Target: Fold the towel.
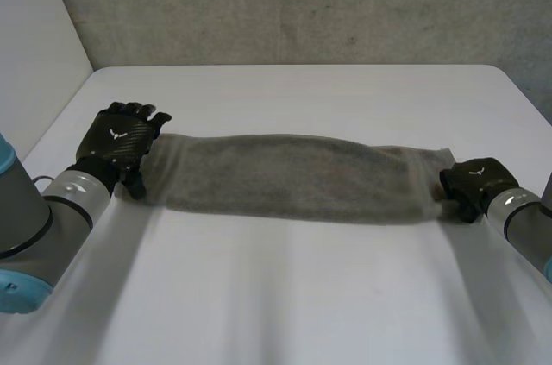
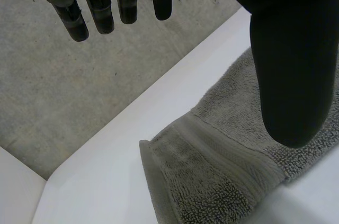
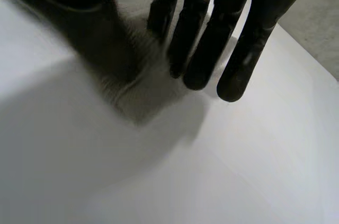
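A grey towel point(image 1: 293, 175), folded into a long strip, lies across the white table point(image 1: 285, 296). My left hand point(image 1: 121, 141) hovers over the towel's left end, open, its fingers point(image 2: 100, 12) straight above the hemmed end of the towel point(image 2: 212, 181) and the thumb point(image 2: 294, 75) spread apart from them. My right hand point(image 1: 474, 182) sits at the strip's right end. Its fingers point(image 3: 238, 60) reach down onto the towel's corner point(image 3: 143, 91) and curl toward the thumb, pinching the cloth.
A grey wall point(image 1: 302, 3) rises behind the table's far edge, and a white panel point(image 1: 34, 37) stands at the left. Bare table runs in front of the towel and behind it.
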